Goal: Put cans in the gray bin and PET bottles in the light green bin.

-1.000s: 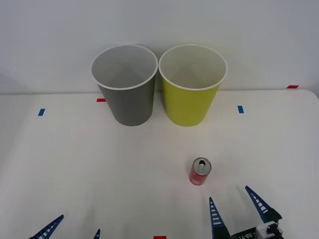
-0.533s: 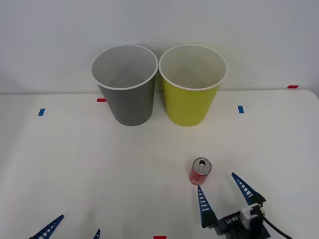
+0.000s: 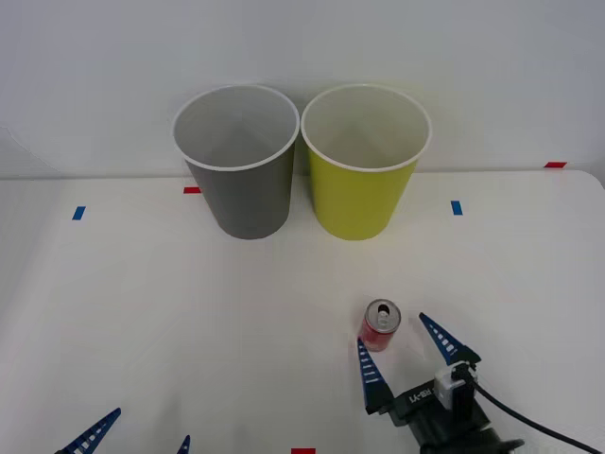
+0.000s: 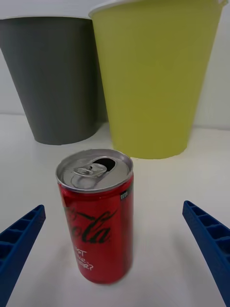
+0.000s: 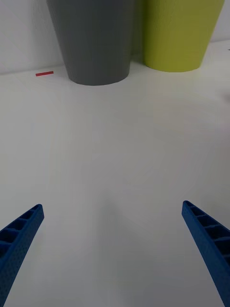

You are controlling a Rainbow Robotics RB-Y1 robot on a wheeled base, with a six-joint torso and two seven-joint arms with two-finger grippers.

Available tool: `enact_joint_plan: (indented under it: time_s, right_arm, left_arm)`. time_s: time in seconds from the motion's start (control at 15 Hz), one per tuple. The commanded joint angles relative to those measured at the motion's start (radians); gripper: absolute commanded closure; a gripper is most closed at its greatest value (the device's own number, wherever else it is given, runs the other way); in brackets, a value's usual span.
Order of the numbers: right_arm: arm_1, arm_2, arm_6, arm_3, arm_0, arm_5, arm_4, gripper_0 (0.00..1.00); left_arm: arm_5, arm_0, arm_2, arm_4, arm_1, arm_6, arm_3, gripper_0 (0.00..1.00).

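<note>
A small red can (image 3: 380, 326) with a silver top and its pull-tab opening showing stands upright on the white table (image 3: 142, 303), toward the near edge and right of the middle. The right gripper (image 3: 405, 353) sits low at the near edge just in front of the can, its blue ribbed fingers spread wide; one fingertip (image 3: 364, 352) is just beside the can's near side and the other lies off to the can's right, neither touching it. From the right wrist camera the can (image 4: 97, 216) stands between the two open fingers, closer to one of them, with clear table on both sides of it. At the far edge of the table, against the white wall, stand two large cups side by side, nearly touching: the gray bin (image 3: 238, 163) on the left and the light green bin (image 3: 364, 163) on the right, both upright with white rims and white insides. The can is well apart from both, nearer the green one. The left gripper (image 3: 137, 433) rests at the near left edge of the table, its fingers spread wide and holding nothing. Small blue and red tape marks (image 3: 78, 213) dot the table.
</note>
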Motion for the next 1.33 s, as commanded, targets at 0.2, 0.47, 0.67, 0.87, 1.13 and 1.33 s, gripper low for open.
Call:
enact_joint_plan:
  time_s: [0.2, 0.47, 0.67, 0.87, 1.13, 1.33]
  right_arm:
    - [0.013, 0.006, -0.001, 0.000, -0.038, 0.037, -0.004, 0.00]
    - [0.027, 0.010, -0.001, 0.000, -0.055, 0.057, -0.005, 0.00]
    - [0.032, 0.003, 0.005, 0.000, -0.062, 0.072, -0.005, 0.00]
    - [0.033, 0.000, 0.006, 0.000, -0.062, 0.080, -0.007, 0.00]
    - [0.036, -0.006, 0.008, 0.000, -0.064, 0.089, -0.008, 0.00]
    - [0.042, -0.004, 0.002, 0.000, -0.065, 0.091, -0.016, 0.44]
  left_arm:
    - [0.000, 0.000, 0.000, 0.000, 0.000, 0.000, 0.000, 0.00]
    - [0.000, 0.000, 0.000, 0.000, 0.000, 0.000, 0.000, 0.00]
    - [0.000, 0.000, 0.000, 0.000, 0.000, 0.000, 0.000, 0.00]
    - [0.000, 0.000, 0.000, 0.000, 0.000, 0.000, 0.000, 0.00]
    - [0.000, 0.000, 0.000, 0.000, 0.000, 0.000, 0.000, 0.00]
    - [0.000, 0.000, 0.000, 0.000, 0.000, 0.000, 0.000, 0.00]
